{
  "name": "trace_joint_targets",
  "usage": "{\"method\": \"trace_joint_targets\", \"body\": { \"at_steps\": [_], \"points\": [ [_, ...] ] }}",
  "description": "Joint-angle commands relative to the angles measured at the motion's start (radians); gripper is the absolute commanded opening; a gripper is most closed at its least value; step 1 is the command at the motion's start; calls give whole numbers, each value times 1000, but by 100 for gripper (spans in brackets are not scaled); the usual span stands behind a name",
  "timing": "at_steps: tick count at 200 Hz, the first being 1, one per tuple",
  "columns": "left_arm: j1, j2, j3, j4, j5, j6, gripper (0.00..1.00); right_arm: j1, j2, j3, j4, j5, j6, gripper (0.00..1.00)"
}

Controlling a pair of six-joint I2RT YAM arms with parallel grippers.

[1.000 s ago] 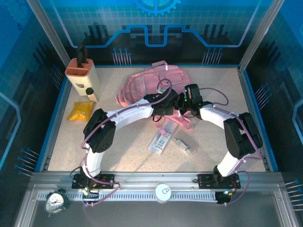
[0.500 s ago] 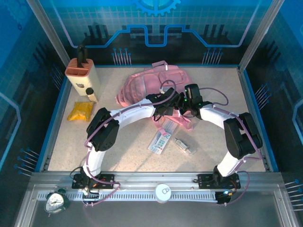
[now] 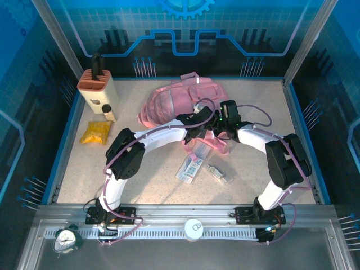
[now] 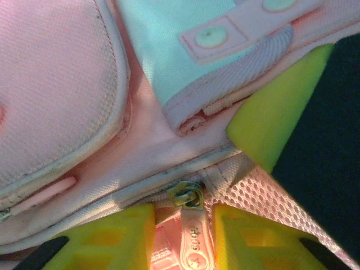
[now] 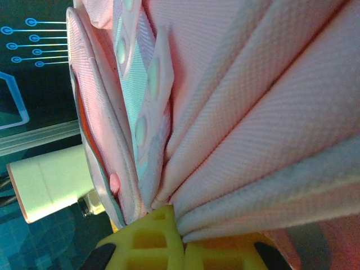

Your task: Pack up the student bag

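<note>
Speckled beige tabletop [image 3: 152, 169]: carrying every item listed below, inside a blue-edged frame.

Large soft pink fabric student bag [image 3: 169, 104]: lying at the far centre of the tabletop, meeting both arms at its near right edge in the top view. Presenting in the left wrist view a pale reflective strip [image 4: 169, 45] with round studs, a padded pocket and white mesh [image 4: 270, 194]. Presenting in the right wrist view gathered pleats of pink weave.

Tan knife block [image 3: 97, 85] with orange top and black handle: standing at far left, well apart from the bag.

Crinkled yellow packet [image 3: 94, 133]: lying near the block, on its near side.

Flat clear packet [image 3: 190, 167] and smaller clear packet [image 3: 219, 173]: lying near each other, on the near side of the bag.

Right gripper [image 5: 180, 230]: pressing together on a gathered fold of bag fabric. Also entering the left wrist view as a yellow finger [image 4: 270, 112] with black backing, beside the bag's hem.

Left gripper [image 4: 183, 225]: straddling a pink rubber zipper pull [image 4: 191, 250] below its metal slider [image 4: 187, 194], leaving a narrow gap. Contact with the pull: not determinable.
</note>
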Motion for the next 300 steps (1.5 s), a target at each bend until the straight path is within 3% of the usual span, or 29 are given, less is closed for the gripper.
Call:
{"method": "trace_joint_targets", "body": {
  "at_steps": [1,53,121,182,218,270,300],
  "points": [
    [-9,-27,-41,131,-30,49,29,4,-16,2,92,-43,6,4],
    [-3,-32,-56,143,29,88,21,6,-17,2,87,-42,1,3],
    [16,-71,-58,101,81,38,5,-4,-32,-11,67,-40,-36,3],
    [53,-60,-69,99,192,-15,6,-3,-27,-23,80,-56,-48,0],
    [63,-48,-49,50,135,-21,0,-11,-37,-23,52,-56,-76,0],
    [177,-196,-262,52,192,6,0,-91,-73,-27,-15,-125,-160,0],
    [245,-255,-354,20,167,49,0,-133,-64,21,-82,-167,-251,0]
  ]
}}
